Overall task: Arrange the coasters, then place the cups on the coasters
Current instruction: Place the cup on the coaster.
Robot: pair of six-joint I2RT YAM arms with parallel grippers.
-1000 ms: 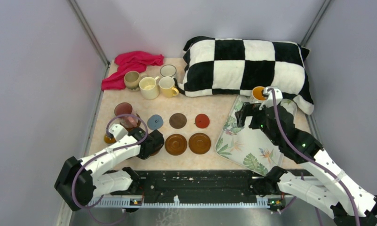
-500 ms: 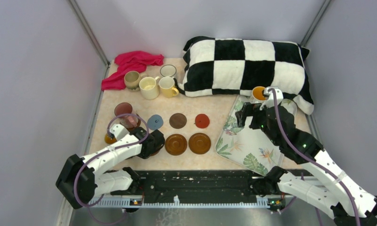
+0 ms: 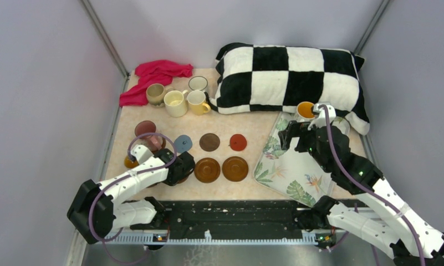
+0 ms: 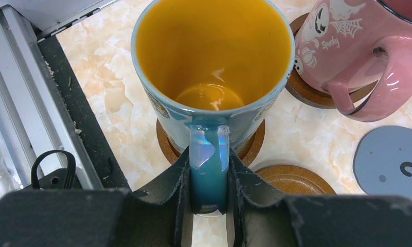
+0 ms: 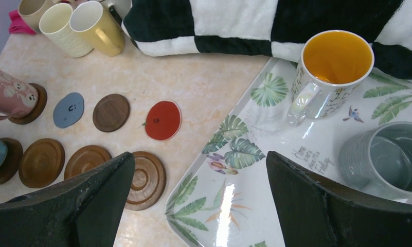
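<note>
The blue cup point(image 4: 214, 62), orange inside, stands on a brown coaster point(image 4: 165, 146) at the left edge of the surface point(image 4: 116, 103), close to the metal rail point(image 4: 18, 103). The left jaws are almost closed, pinching its handle point(image 4: 209, 154) from both sides. The cup hides most of that coaster. From above, the left arm point(image 3: 131, 180) covers all of the cup but an orange sliver.

Just behind and to the right, the pink cup point(image 4: 347, 46) sits on the pink cup's coaster point(image 4: 301, 92), its rim cut off by the frame. A second coaster point(image 4: 291, 177) lies nearer, partly behind a finger. The blue-grey coaster point(image 4: 394, 159) runs off the right edge.

Further right, the dark coaster point(image 5: 111, 112) and red coaster point(image 5: 163, 120) lie bare in the far row. The near-row coasters point(image 5: 41, 162), three brown ones, are bare too, one partly behind a finger.

At the far left cluster the tan cup point(image 3: 156, 94), cream cup point(image 3: 175, 103), yellow cup point(image 3: 197, 102) and white cup point(image 3: 198, 83), beside a pink cloth point(image 3: 153, 75).

On the tray point(image 5: 255, 206), by the pillow point(image 5: 219, 20), stand the orange-lined cup point(image 5: 327, 82) and the grey cup point(image 5: 383, 159), which the right edge clips. The right jaws gape fully wide above the tray's left edge, holding nothing. Only their black inner faces show.
</note>
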